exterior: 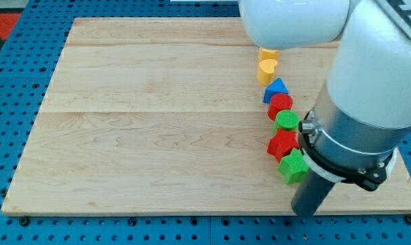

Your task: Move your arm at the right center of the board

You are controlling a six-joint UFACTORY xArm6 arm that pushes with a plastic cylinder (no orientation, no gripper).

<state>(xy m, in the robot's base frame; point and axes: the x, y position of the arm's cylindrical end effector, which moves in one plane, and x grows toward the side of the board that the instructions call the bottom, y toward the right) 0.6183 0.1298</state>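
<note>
Several blocks stand in a curved column right of the board's middle. From the view's top down: a yellow block [267, 53] partly hidden by my arm, a yellow heart-like block [267, 70], a blue triangle [275, 89], a red block [280, 105], a green round block [286, 121], a red star-like block [282, 144] and a green block [293, 166]. My tip [305, 212] is at the board's bottom edge, right of centre, just below and right of the lowest green block. I cannot tell if it touches that block.
The wooden board [158, 136] lies on a blue pegboard surface [15, 102]. My white and grey arm body [369, 88] covers the board's right side and hides whatever lies there.
</note>
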